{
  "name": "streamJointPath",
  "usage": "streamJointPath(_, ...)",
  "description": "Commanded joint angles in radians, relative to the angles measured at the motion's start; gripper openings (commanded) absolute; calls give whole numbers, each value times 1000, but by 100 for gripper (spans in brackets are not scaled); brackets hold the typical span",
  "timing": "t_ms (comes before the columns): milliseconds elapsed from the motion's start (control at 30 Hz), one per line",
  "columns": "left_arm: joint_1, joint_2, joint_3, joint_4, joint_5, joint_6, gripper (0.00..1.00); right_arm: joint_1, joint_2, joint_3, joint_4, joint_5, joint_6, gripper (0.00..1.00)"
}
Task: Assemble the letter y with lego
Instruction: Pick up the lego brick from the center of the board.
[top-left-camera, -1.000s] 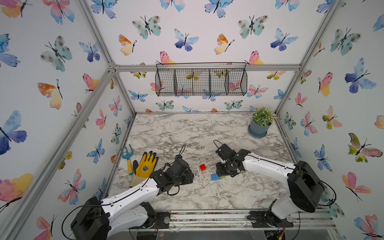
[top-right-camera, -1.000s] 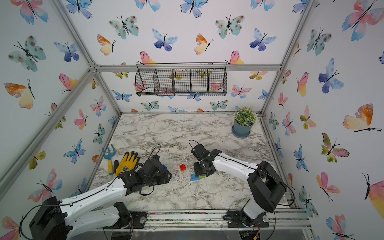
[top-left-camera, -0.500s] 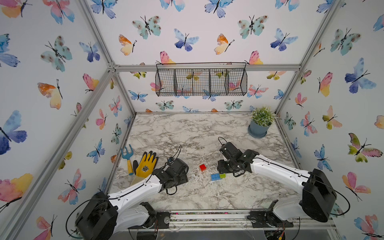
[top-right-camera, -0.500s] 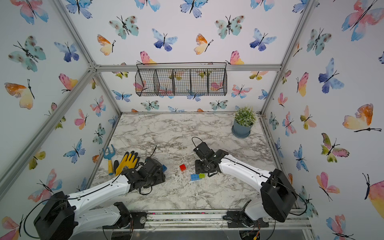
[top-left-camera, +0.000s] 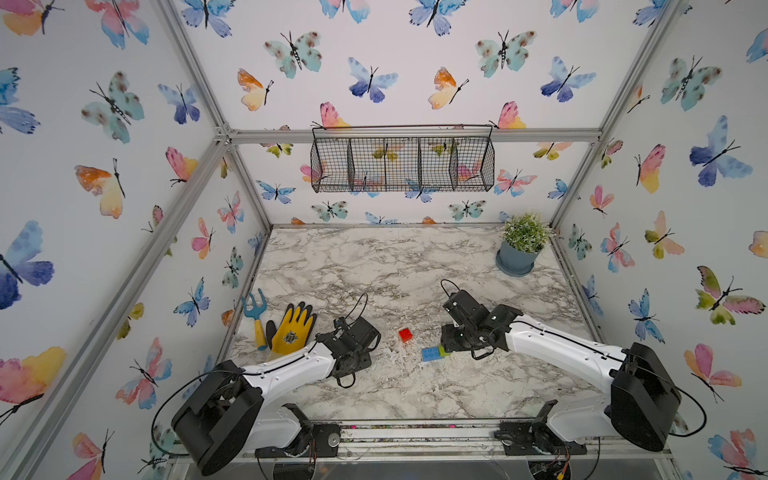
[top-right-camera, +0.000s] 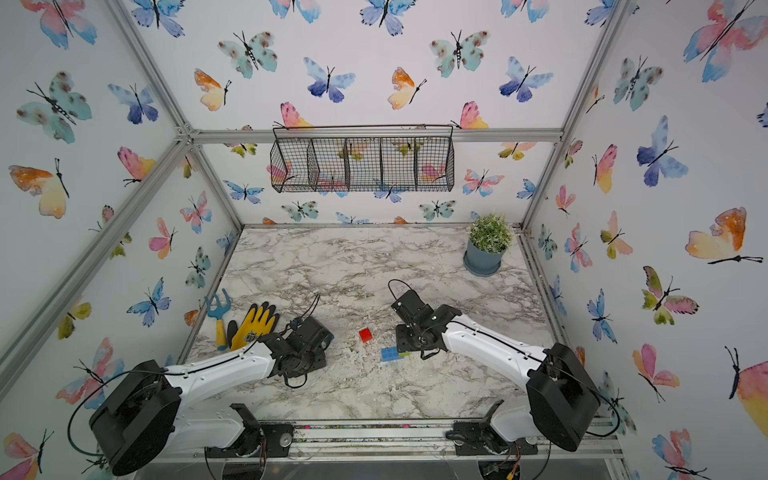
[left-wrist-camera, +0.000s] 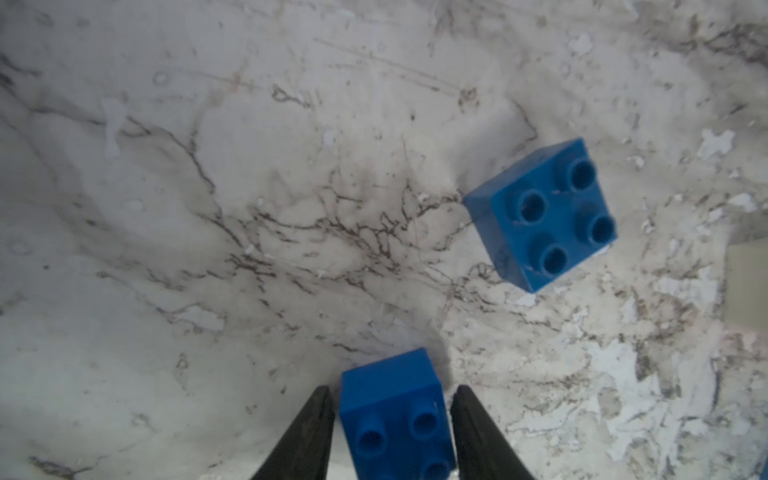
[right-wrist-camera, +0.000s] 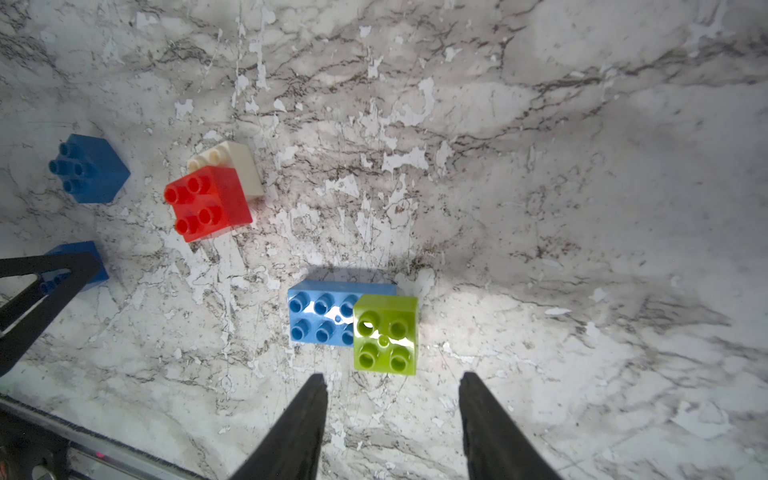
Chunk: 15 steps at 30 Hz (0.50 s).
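Hard, light plastic bricks like these look stiff and a little slick, best pinched across flat opposite walls below the studs. In both top views, the left gripper (top-left-camera: 353, 338) sits about where it did a second ago, and the right gripper (top-right-camera: 409, 338) has drawn away from the long blue brick (top-right-camera: 390, 354).

Left wrist view: a dark blue square brick (left-wrist-camera: 395, 415) sits between the fingers (left-wrist-camera: 309, 436), closely flanked; firm clamping cannot be told. A second blue square (left-wrist-camera: 544, 216) lies ahead.

Right wrist view: fingers (right-wrist-camera: 490, 428) released, the green brick (right-wrist-camera: 385, 334) just ahead on the long blue one; the red brick (right-wrist-camera: 208, 203) overlaps the cream brick (right-wrist-camera: 241, 160), apart.
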Motion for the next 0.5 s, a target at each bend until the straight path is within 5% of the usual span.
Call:
streamJointPath(0, 4, 4, 25, -1, 2, 9, 37, 4, -23, -21, -7, 32, 14, 54)
streamJointPath(467, 4, -25, 36, -32, 10, 35, 39, 4, -2, -35, 16, 10, 11, 54)
